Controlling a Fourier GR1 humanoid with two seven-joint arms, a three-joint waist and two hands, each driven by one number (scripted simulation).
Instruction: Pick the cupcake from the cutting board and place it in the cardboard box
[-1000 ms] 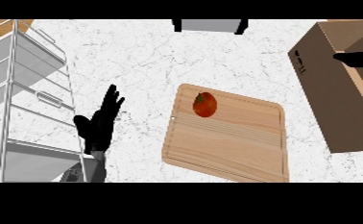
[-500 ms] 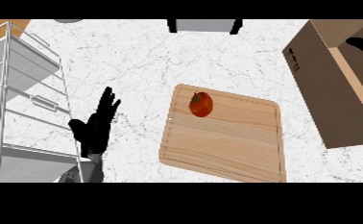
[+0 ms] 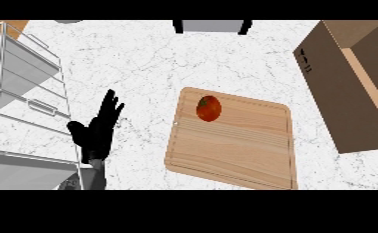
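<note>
Item 1: left hand (image 3: 96, 132). Lay at lower left of head view, fingers straight and spread, tips aimed up-view; held nothing. Read as resting on/above counter (image 3: 148, 62). Right hand: not in view, so state unknown.

Item 2: wire rack w/ grey trays (image 3: 33, 92). Sat just beside the hand, on its outer (left) side.

Item 3: cutting board (image 3: 236, 147). Lay to the hand's right, near but apart, turned slightly off square w/ counter edges.

Item 4: cupcake (image 3: 209, 108). Sat on the board's far-left corner area, i.e. right of and about level with the hand's fingertips. Looked reddish-orange w/ a darker green-brown patch at top-left. Outline oval, long axis approx. up-view w/ slight tilt; which end was top vs. base couldn't be told.

Item 5: cardboard box (image 3: 347, 77). Stood well right of the hand, beyond the board, top open, long side running up-view.

Item 6: grey object (image 3: 212, 26) at far counter edge, cut off.

Judgement: of hands visible, left was nearer the cupcake; box lay on the opposite side, so carry would cross the whole board.
</note>
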